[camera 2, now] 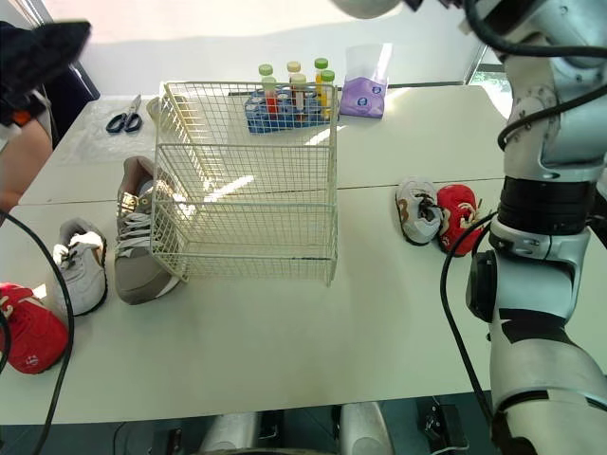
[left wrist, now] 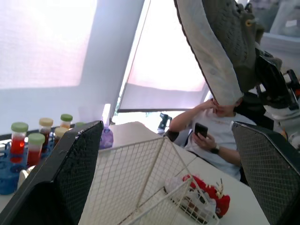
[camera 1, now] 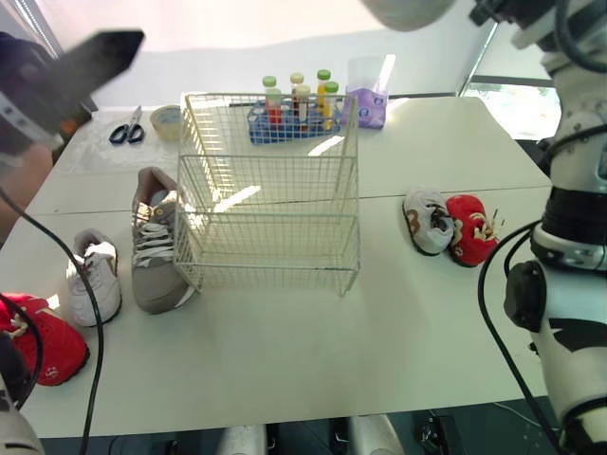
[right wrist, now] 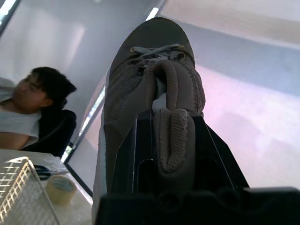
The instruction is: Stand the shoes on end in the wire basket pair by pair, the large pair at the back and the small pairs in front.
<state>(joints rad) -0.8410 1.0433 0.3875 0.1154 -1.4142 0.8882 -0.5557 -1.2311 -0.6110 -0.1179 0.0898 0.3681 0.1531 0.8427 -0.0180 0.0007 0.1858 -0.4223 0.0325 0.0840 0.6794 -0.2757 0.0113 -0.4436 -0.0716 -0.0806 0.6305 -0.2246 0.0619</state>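
Observation:
The wire basket (camera 1: 270, 194) stands mid-table with no shoes in it. One large grey shoe (camera 1: 152, 242) lies against its left side, with a small white shoe (camera 1: 93, 277) and a small red shoe (camera 1: 43, 339) further left. Another small white shoe (camera 1: 429, 220) and red shoe (camera 1: 471, 229) lie right of the basket. My right gripper (right wrist: 171, 126) is shut on the heel collar of the second large grey shoe (right wrist: 154, 79), held high above the table; its pale sole (left wrist: 206, 51) hangs over the basket. My left gripper (left wrist: 166, 126) is raised at the far left, open and holding nothing.
Behind the basket stand a blue rack of capped vials (camera 1: 294, 109) and a purple pouch (camera 1: 367, 95). Scissors (camera 1: 126, 128) and a tape roll (camera 1: 166, 118) lie at the back left. A seated person (left wrist: 220, 136) is beyond the table; an arm (camera 1: 19, 194) shows at the left edge.

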